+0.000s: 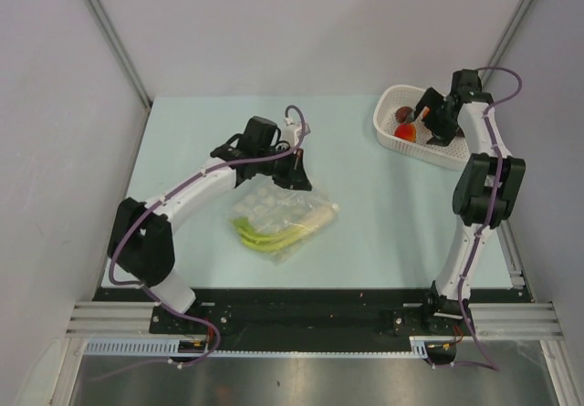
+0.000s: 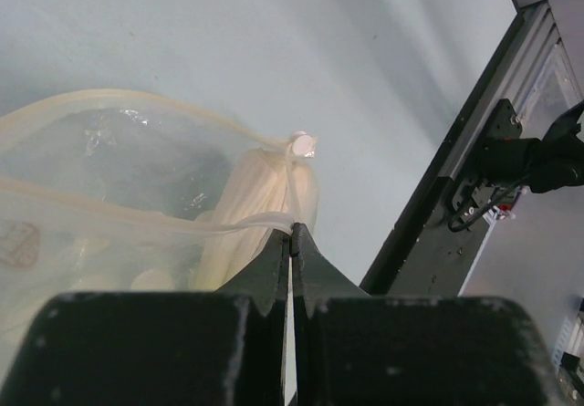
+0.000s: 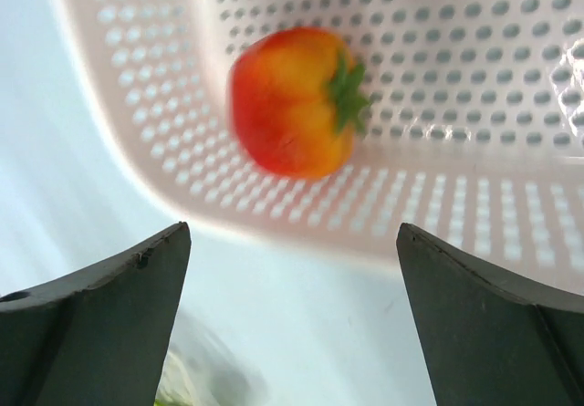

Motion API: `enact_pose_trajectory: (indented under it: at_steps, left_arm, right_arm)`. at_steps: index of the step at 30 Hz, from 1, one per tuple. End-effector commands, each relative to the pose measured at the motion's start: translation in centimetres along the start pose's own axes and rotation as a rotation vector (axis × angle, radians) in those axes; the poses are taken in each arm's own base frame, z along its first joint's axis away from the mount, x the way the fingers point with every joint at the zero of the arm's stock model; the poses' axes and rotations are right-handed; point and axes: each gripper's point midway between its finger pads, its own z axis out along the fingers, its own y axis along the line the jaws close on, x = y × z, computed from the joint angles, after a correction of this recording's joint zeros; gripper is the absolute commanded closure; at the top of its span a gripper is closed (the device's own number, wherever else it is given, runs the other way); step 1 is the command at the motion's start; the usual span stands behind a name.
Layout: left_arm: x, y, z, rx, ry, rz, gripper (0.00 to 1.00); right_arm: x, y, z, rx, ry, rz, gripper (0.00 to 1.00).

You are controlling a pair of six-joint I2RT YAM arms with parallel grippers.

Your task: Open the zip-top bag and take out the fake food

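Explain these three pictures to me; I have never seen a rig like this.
Two robot arms stand at the near edge of a table. One picture looks down from above; the other two come from a camera on each wrist. The left hand is shut on the edge of a zip-top bag, which lies on the table with green stalks and pale pieces inside. The right hand is open and empty above a white basket that holds a fake tomato.

Open table (image 1: 392, 214) between bag (image 1: 278, 213) and basket (image 1: 418, 150)
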Motion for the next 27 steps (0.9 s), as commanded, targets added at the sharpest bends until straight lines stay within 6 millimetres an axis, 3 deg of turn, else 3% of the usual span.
enact_pose_trajectory:
  at_steps: [1,3,4,6,8,11,15,18,27]
  left_arm:
    - [-0.5,-2.6,-2.2,0.078,-0.042,0.063,1.0]
    - [0.0,-2.8,-2.4,0.091,-0.035,0.073,1.0]
    - [0.0,-3.1,-2.8,0.095,-0.041,0.089,1.0]
    - [0.4,-3.3,-3.0,0.108,-0.038,0.099,1.0]
    - [0.6,-3.6,-3.3,0.119,-0.041,0.111,1.0]
    - [0.7,-3.9,-3.4,0.131,-0.039,0.114,1.0]
    - [0.6,-4.0,-3.4,0.133,-0.046,0.115,1.0]
    - [0.4,-3.6,-3.2,0.113,-0.048,0.11,1.0]
    - [-0.3,-2.2,-3.1,0.023,-0.052,0.083,1.0]
  right_arm:
    - [2.8,4.6,-7.0,-0.109,-0.041,-0.201,0.0]
    - [5.2,7.4,-8.3,-0.233,-0.013,-0.286,0.04]
    - [8.5,9.1,-8.2,-0.333,0.078,-0.346,0.06]
    - [11.8,11.6,-8.9,-0.451,0.149,-0.417,0.14]
    - [16.7,14.0,-9.4,-0.569,0.253,-0.508,0.16]
    - [21.9,15.7,-9.2,-0.635,0.366,-0.583,0.27]
    - [26.5,16.3,-8.0,-0.681,0.494,-0.603,0.5]
    - [29.6,16.8,-8.2,-0.713,0.572,-0.63,0.59]
    - [36.1,14.9,-8.7,-0.696,0.72,-0.645,0.63]
